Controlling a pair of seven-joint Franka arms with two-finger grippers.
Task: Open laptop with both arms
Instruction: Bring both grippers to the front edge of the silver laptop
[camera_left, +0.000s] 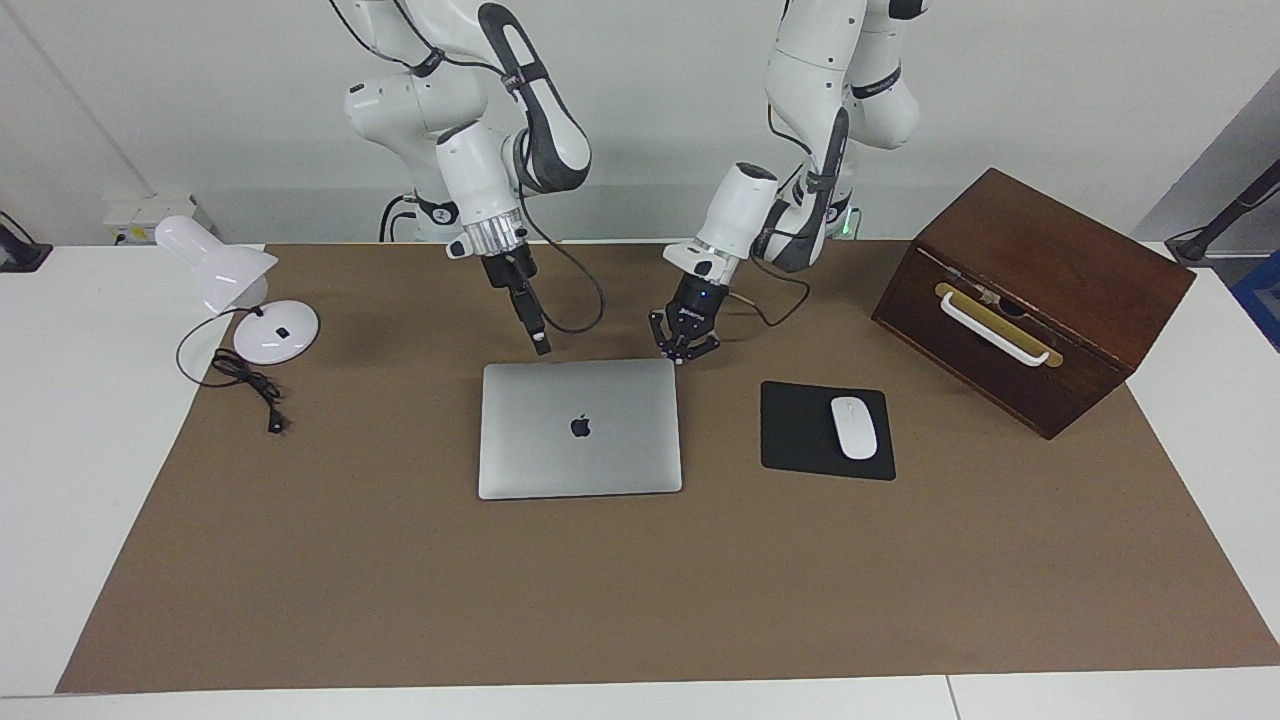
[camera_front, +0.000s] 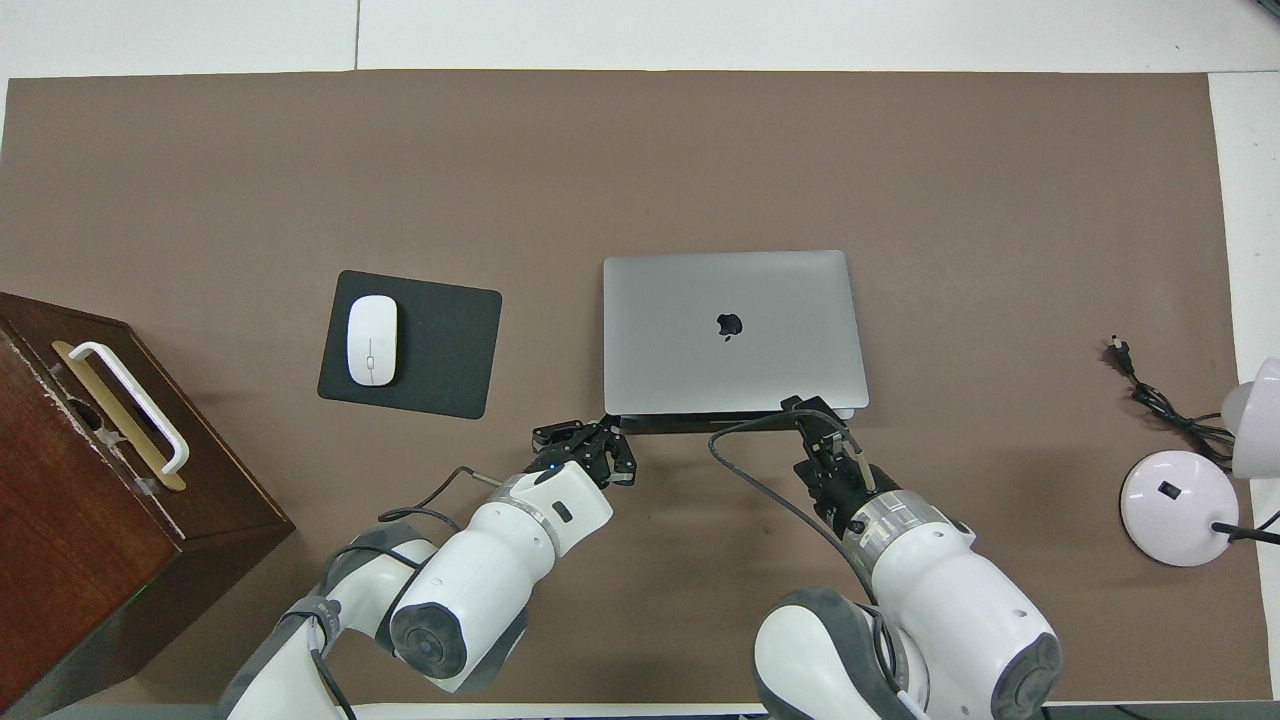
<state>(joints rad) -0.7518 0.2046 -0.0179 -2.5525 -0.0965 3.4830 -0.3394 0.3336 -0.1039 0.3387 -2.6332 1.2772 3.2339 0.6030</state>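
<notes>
On the brown-covered surface (camera_left: 400, 600), both hands reach the closed laptop (camera_left: 580, 428)'s robot-side edge: left hand (camera_left: 683, 355) pinched together, right hand (camera_left: 541, 347) with fingers unreadable; next, lift the lid.

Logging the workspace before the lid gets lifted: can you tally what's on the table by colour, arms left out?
Silver-grey: 1, laptop
Black: 1, mouse pad
White: 2, mouse, desk lamp
Brown: 1, wooden box
Total: 5
</notes>
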